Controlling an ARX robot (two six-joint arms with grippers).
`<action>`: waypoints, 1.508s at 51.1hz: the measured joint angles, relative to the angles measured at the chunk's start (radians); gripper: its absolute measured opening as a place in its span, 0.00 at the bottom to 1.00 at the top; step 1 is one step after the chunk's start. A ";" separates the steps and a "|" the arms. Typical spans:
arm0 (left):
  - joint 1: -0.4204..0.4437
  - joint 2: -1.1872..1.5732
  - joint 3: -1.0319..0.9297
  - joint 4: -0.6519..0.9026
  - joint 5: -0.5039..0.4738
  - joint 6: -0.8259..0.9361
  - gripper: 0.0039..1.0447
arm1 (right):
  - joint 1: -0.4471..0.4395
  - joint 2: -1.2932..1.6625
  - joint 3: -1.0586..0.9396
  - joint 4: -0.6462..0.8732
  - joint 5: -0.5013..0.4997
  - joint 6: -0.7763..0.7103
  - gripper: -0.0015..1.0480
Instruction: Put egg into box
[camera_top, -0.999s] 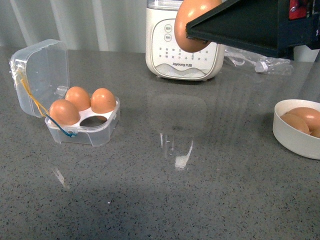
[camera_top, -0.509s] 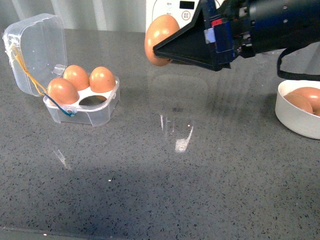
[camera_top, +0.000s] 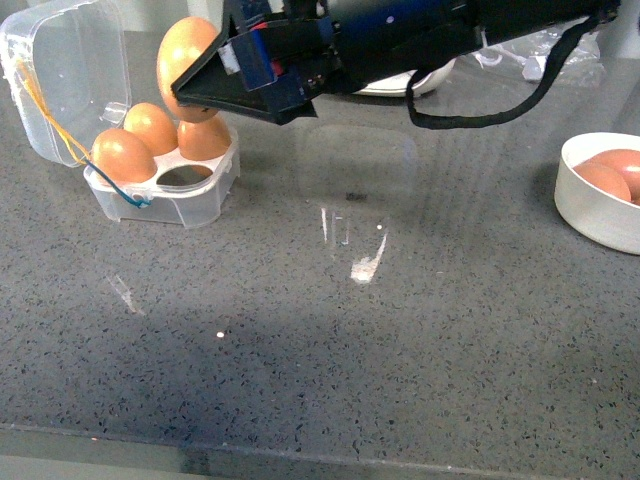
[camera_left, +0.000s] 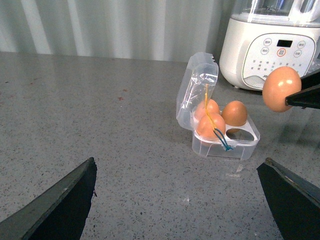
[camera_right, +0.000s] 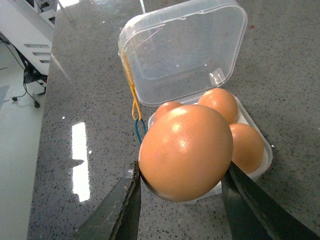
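Note:
My right gripper (camera_top: 190, 85) is shut on the egg (camera_top: 185, 55), an orange-brown one held in the air just above the box (camera_top: 190, 200). The box is a clear plastic case with its lid swung open, a white tray and yellow and blue cords. Three brown eggs sit in it and the near-right slot (camera_top: 185, 176) is empty. In the right wrist view the held egg (camera_right: 186, 151) fills the gap between the fingers, with the box (camera_right: 187, 55) below it. My left gripper (camera_left: 180, 200) is open over bare counter, well short of the box (camera_left: 220, 145).
A white round bowl (camera_top: 590, 215) with brown eggs stands at the right edge of the grey speckled counter. A white kitchen appliance (camera_left: 270, 47) stands behind the box. The right arm and its cable (camera_top: 480, 105) stretch across the back of the counter.
My right arm has carried the egg leftward, from in front of the appliance to just above the open box. The box and bowl have stayed put.

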 joint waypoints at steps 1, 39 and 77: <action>0.000 0.000 0.000 0.000 0.000 0.000 0.94 | 0.006 0.004 0.004 -0.001 0.008 -0.004 0.37; 0.000 0.000 0.000 0.000 0.000 0.000 0.94 | 0.086 0.130 0.130 -0.030 0.130 -0.066 0.37; 0.000 0.000 0.000 0.000 0.000 0.000 0.94 | 0.069 0.095 0.110 -0.031 0.156 -0.106 0.94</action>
